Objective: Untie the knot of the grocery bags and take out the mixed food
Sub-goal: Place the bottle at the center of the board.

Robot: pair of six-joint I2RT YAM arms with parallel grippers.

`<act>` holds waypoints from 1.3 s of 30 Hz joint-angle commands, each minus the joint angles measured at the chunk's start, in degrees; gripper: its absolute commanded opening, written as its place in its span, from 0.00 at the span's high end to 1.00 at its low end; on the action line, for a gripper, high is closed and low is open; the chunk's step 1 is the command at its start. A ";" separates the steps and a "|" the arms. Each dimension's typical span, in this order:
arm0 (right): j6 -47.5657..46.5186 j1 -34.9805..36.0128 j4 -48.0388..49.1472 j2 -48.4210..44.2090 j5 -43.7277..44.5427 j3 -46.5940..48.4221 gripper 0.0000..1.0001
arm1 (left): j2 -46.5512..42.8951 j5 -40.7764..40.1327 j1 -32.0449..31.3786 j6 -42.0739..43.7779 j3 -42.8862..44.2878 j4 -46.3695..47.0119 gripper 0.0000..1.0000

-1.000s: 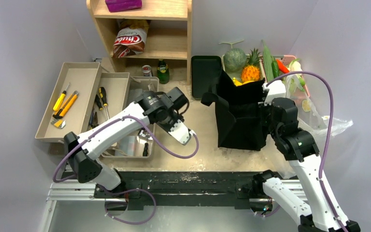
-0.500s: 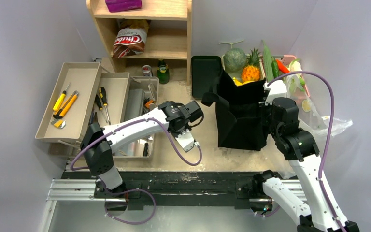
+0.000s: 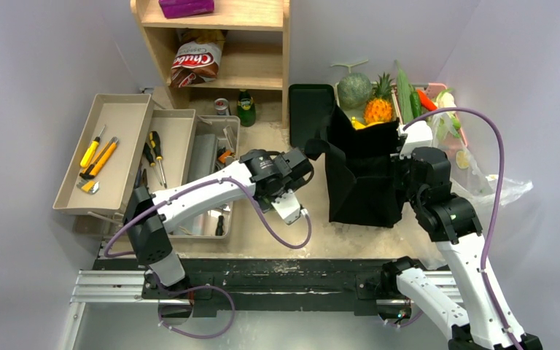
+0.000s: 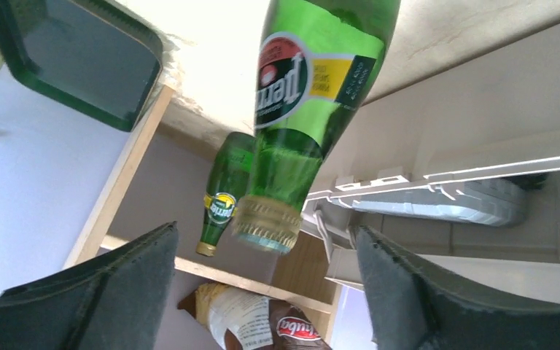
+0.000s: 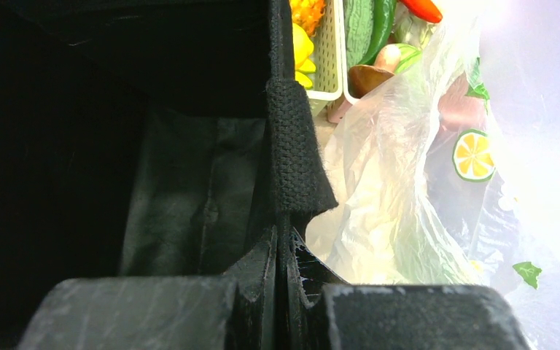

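1. First, the left wrist view, which is upside down. The left gripper (image 4: pixel 262 232) is spread wide and holds nothing. A green bottle (image 4: pixel 306 95) shows between the fingers, clear of both, with its cap towards the wooden shelf (image 4: pixel 120 186). A second bottle (image 4: pixel 222 193) stands beside that shelf, and a chip packet (image 4: pixel 262 324) lies on it.
2. Next, the right wrist view. The right gripper (image 5: pixel 283 251) is pinched tight on the rim of the black cloth bag (image 5: pixel 153 146), at a strap seam. The plastic bag (image 5: pixel 394 204) lies just to the right, with a lemon slice (image 5: pixel 474 155) against it.
3. Lastly, the top view. The black cloth bag stands open on the table (image 3: pixel 313 233), right of centre. The right gripper is at its right edge and the left arm is near its left side. A melon (image 3: pixel 354 89), pineapple (image 3: pixel 378 109) and cucumber (image 3: pixel 405 95) sit behind it. The green bottle beside the shelf can be made out in this view.
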 commanded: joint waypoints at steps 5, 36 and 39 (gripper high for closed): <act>1.28 -0.30 4.21 -0.45 -0.74 1.07 1.00 | -0.05 21.75 0.45 -18.57 24.29 -18.60 0.00; -0.24 -0.30 2.25 1.89 -4.03 1.53 1.00 | -34.24 43.02 24.86 -80.17 -48.25 83.94 0.13; -0.33 -0.29 2.45 2.28 -3.90 1.59 1.00 | -34.27 44.96 24.73 -79.23 -49.60 85.00 0.16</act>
